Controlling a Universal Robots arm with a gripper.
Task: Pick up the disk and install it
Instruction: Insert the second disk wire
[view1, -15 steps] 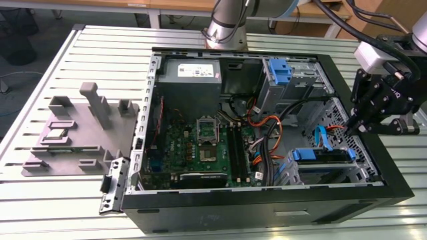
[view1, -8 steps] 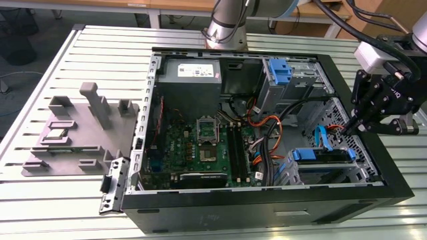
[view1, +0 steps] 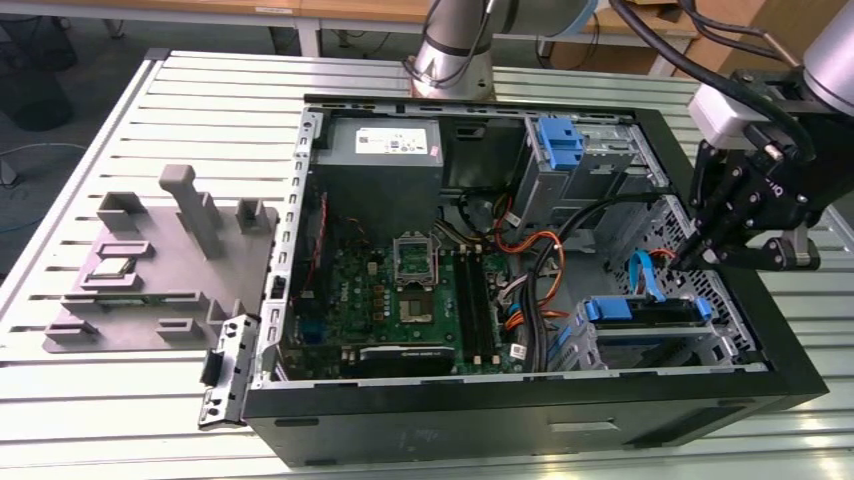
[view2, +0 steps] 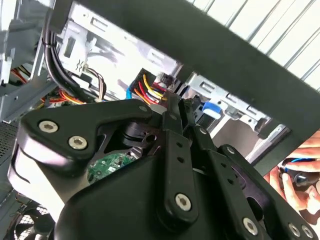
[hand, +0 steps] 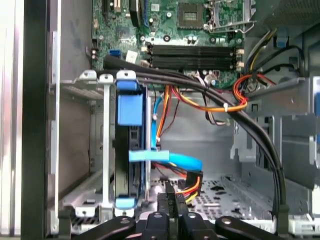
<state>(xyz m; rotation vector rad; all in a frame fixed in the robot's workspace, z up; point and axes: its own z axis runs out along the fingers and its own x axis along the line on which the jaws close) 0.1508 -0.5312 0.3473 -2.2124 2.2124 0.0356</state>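
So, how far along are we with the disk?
Done: the disk already sits in the drive cage, with its blue rails showing. In hand: nothing. The gripper is shut and empty, close beside the cage. Left: I cannot tell whether the disk is fully seated.

A: Our exterior view looks down, from well off, on the open computer case (view1: 534, 250).

B: Both wrist views sit behind the jaws, the first facing the drive cage (hand: 107, 150) ahead.

Disk (hand: 131, 150) seated in bay; pincer (hand: 171, 200) beside, empty.
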